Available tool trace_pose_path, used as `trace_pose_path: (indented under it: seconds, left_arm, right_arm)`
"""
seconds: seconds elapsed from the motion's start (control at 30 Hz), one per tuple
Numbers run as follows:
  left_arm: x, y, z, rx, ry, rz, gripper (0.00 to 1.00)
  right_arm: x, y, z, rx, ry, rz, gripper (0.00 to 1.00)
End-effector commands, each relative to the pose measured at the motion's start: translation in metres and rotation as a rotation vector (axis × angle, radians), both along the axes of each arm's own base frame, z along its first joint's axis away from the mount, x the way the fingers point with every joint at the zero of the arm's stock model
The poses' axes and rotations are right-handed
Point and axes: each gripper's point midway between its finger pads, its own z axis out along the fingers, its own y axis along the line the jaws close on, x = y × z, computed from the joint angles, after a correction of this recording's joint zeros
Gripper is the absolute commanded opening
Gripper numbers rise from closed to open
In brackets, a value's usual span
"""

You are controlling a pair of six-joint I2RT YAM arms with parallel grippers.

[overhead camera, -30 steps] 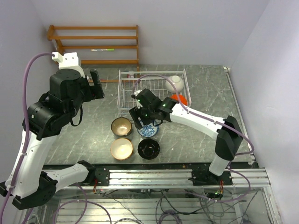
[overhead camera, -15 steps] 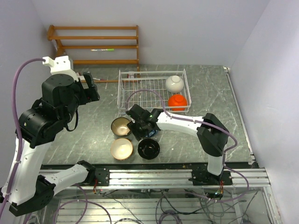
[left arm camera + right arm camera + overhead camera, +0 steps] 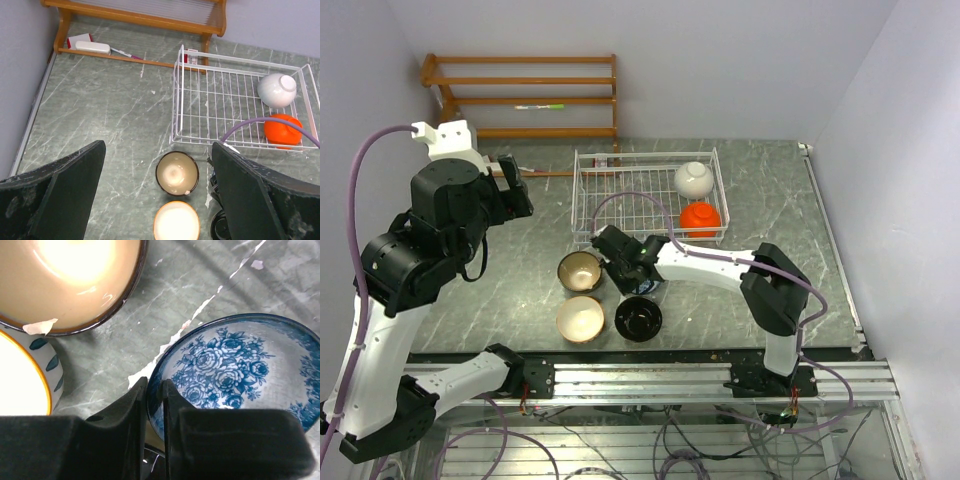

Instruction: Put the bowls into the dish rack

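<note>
- Overhead, the dish rack (image 3: 620, 200) holds the white bowl (image 3: 693, 178) and the orange-red bowl (image 3: 700, 217); the right gripper (image 3: 625, 270) sits low just in front of it.
- Left wrist: the left gripper (image 3: 157, 147) gapes wide, holding nothing.
- Right wrist: the jaws pinch the blue-and-white bowl (image 3: 240, 365) at its rim, beside the brown bowl (image 3: 75, 275).

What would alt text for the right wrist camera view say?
A black two-fingered end effector grips the rim of a blue-and-white floral ceramic bowl on a grey marbled tabletop. A brown-rimmed round bowl with a tan inside sits upper left, a cream round bowl at the left edge.
</note>
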Motion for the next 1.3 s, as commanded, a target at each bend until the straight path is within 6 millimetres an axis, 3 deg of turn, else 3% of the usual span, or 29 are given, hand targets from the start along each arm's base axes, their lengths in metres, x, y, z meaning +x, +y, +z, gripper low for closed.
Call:
trace_pose_path:
  seconds: [0.0, 0.23, 0.5, 0.63, 0.8, 1.03, 1.27]
  left_arm:
    - [-0.001, 0.004, 0.002, 0.007, -0.013, 0.014, 0.99]
    - [-0.002, 0.007, 0.006, 0.014, -0.025, 0.023, 0.99]
    - [-0.001, 0.007, 0.010, 0.014, -0.031, 0.022, 0.99]
    - [-0.001, 0.007, 0.013, 0.013, -0.036, 0.023, 0.99]
    - [-0.004, 0.009, 0.015, 0.009, -0.041, 0.027, 0.99]
    - [-0.007, 0.011, 0.016, 0.000, -0.046, 0.029, 0.99]
    - [-0.010, 0.014, 0.018, -0.004, -0.051, 0.033, 0.99]
  right_arm:
    - [0.003, 0.004, 0.011, 0.020, -0.021, 0.008, 0.11]
    - [-0.001, 0.017, 0.070, 0.156, -0.042, 0.043, 0.00]
    - [-0.017, 0.053, 0.177, 0.429, 0.013, 0.168, 0.00]
    - [0.000, 0.057, 0.223, 0.577, 0.041, 0.165, 0.00]
    - [0.047, 0.046, 0.266, 0.828, 0.088, 0.112, 0.00]
    - [0.111, 0.043, 0.279, 1.040, 0.155, 0.083, 0.00]
    - [0.160, 0.040, 0.251, 1.207, 0.276, -0.073, 0.00]
